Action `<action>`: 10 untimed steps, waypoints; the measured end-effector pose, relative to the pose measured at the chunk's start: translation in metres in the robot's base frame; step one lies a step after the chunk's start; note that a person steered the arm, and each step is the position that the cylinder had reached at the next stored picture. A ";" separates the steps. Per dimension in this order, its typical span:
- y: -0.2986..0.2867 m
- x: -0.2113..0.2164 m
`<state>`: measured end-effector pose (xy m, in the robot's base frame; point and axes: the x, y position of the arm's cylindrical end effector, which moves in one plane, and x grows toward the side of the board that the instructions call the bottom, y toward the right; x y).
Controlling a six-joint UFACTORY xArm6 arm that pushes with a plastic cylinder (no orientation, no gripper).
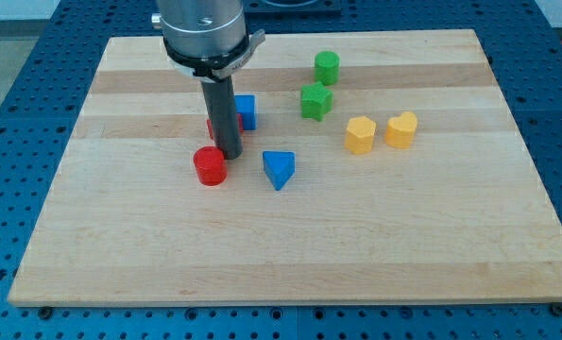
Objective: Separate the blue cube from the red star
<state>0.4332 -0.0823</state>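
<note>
The blue cube sits on the wooden board left of centre near the view's top. The red star is mostly hidden behind my rod; only slivers of red show at the rod's left and right edges, right beside the cube. My tip rests on the board just below the cube and star, touching or nearly touching the upper right of a red cylinder.
A blue triangular block lies right of the red cylinder. A green star-like block and a green cylinder sit at upper centre. Two yellow blocks lie to the right. The board's edge borders blue pegboard.
</note>
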 end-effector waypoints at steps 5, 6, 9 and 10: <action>0.002 -0.047; 0.004 -0.057; 0.024 -0.080; 0.028 -0.089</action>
<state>0.3444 -0.0543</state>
